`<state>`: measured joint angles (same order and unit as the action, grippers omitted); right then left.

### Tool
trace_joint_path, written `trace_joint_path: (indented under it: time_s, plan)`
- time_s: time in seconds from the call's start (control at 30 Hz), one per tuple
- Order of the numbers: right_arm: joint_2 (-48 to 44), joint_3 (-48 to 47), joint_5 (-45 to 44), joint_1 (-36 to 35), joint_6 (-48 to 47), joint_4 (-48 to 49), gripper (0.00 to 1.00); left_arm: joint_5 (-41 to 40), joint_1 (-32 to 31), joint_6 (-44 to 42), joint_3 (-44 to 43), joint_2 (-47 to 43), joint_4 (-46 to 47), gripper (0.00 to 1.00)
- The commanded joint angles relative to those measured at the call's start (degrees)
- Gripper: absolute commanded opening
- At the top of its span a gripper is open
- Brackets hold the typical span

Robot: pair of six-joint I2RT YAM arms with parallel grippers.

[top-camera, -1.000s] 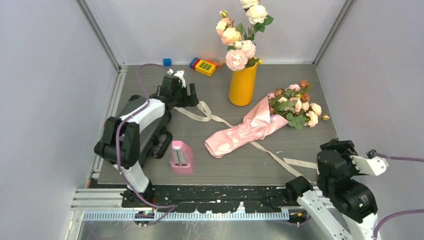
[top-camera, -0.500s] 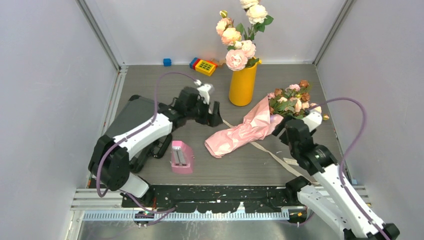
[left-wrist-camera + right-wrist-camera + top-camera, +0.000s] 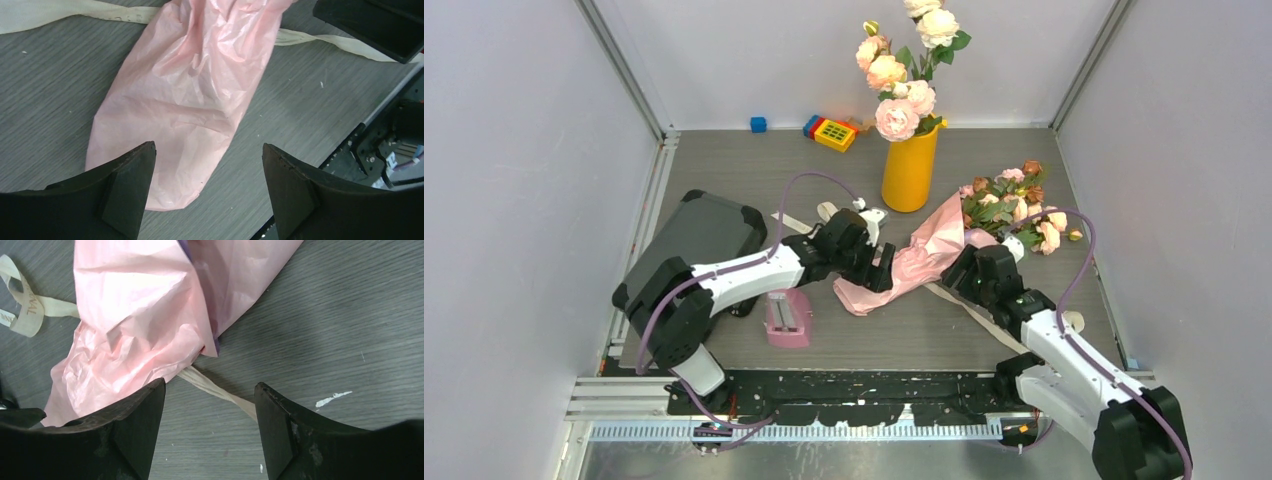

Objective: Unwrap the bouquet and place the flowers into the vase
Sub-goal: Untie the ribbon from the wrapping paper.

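The bouquet [image 3: 924,255] lies on the grey table, a pink paper cone with its narrow end at the near left. The flowers [image 3: 1016,210], small pink, peach and brown roses, stick out of its wide end at the back right. The yellow vase [image 3: 909,172] stands behind it. My left gripper [image 3: 882,274] hovers open over the cone's narrow end; in the left wrist view the pink paper [image 3: 185,100] lies just ahead of the left gripper [image 3: 207,165]. My right gripper [image 3: 956,272] is open beside the cone's middle, over the beige ribbon [image 3: 220,392], with the crinkled paper [image 3: 140,315] ahead of it.
Big pale pink and cream roses [image 3: 904,70] fill the vase. A pink stapler-like block [image 3: 787,313] and a dark grey case [image 3: 699,230] sit at the near left. A yellow and red toy [image 3: 832,132] and a blue block [image 3: 758,124] lie by the back wall.
Both arms have swung in to the bouquet: the left from the back left to the cone's narrow end, the right from the near right corner to its middle. The left stays open; the right, still open, is starting to close.
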<state>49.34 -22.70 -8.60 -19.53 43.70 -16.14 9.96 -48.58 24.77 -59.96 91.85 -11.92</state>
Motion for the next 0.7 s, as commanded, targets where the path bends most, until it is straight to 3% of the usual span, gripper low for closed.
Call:
trace_joint_path:
  time_s: [0.0, 0.17, 0.43, 0.67]
  plan:
    - [1.56, 0.98, 3.05, 2.83, 0.12, 8.23, 0.69, -5.69, -0.29, 2.11, -1.66, 0.48, 2.85, 0.80]
    - [3.80, 1.77, 3.55, 4.47, -0.74, 11.57, 0.64, -5.73, -0.29, 1.84, -3.39, 1.64, 2.61, 0.80]
    - [6.96, 2.55, 3.64, 4.61, -0.22, 14.39, 0.47, -3.56, -0.36, 0.14, -7.82, 4.70, 2.45, 0.73]
    - [10.50, 2.10, 2.79, 4.87, 0.28, 15.78, 0.37, -5.40, -0.88, -4.72, -11.24, 8.63, 3.13, 0.75]
